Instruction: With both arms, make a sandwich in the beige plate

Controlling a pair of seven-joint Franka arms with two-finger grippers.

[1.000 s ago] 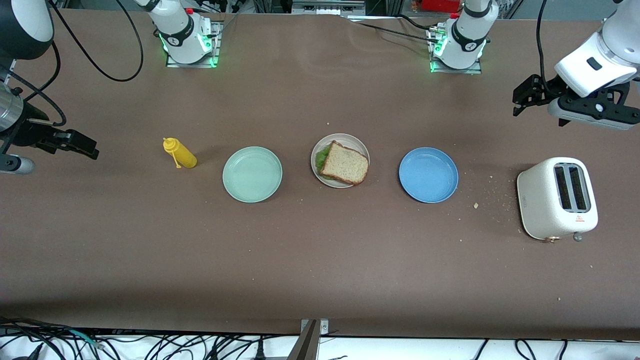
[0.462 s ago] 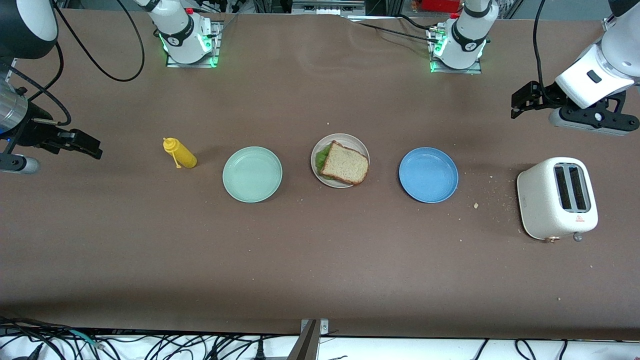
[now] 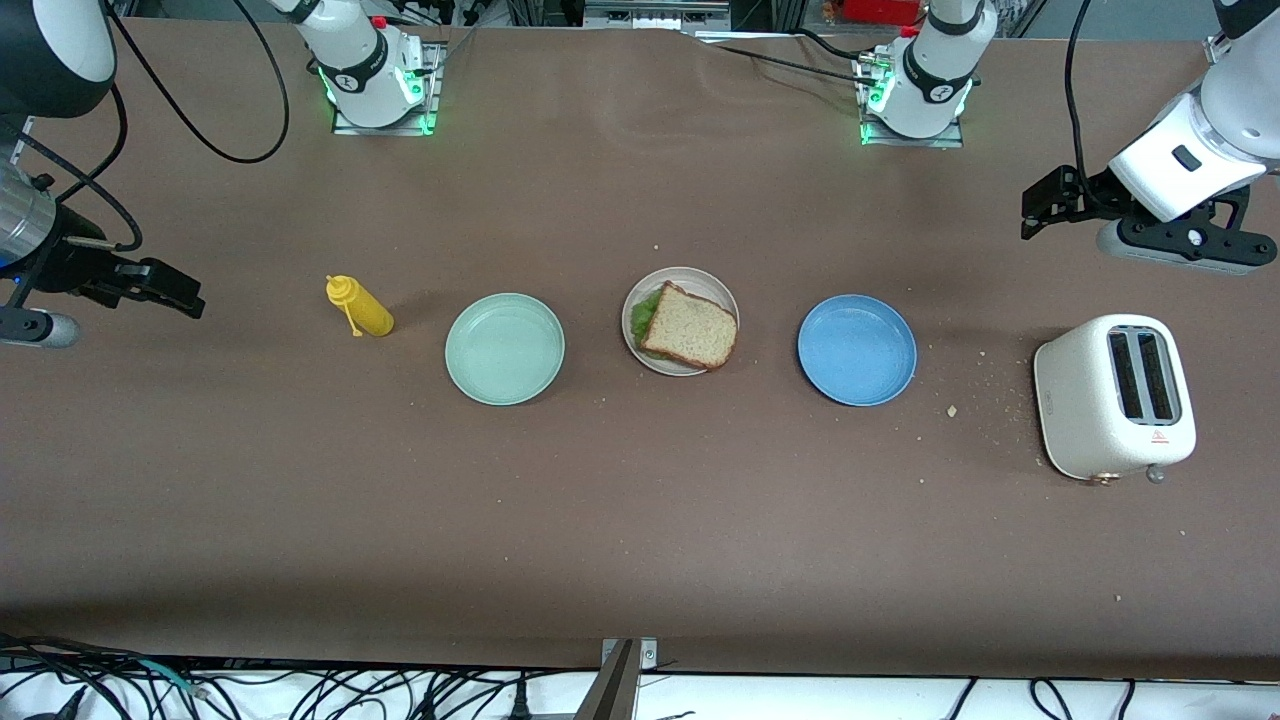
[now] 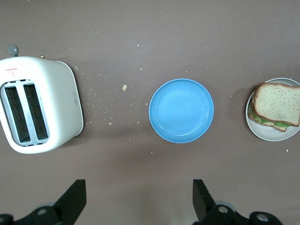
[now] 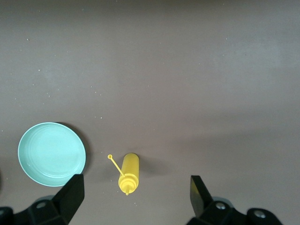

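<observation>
Sandwich [image 3: 688, 327]: assembled, top bread slice over green lettuce, lying on the beige plate [image 3: 712, 285].
Beige plate: mid-bench, between the mint green plate [image 3: 504, 349] and the blue plate [image 3: 856, 350].
Left gripper [image 4: 138, 202]: raised over the bench's left-arm end, above bare bench near the white toaster [image 3: 1115, 396]; fingers spread wide, holding nothing.
Right gripper [image 5: 136, 199]: raised over the bench's right-arm end, near the yellow squeeze bottle [image 3: 360, 306]; fingers spread wide, empty.
Crumbs [image 3: 985, 385]: scattered between blue plate and toaster.

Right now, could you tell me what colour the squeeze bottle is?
Yellow; the squeeze bottle shows best in the front view.
</observation>
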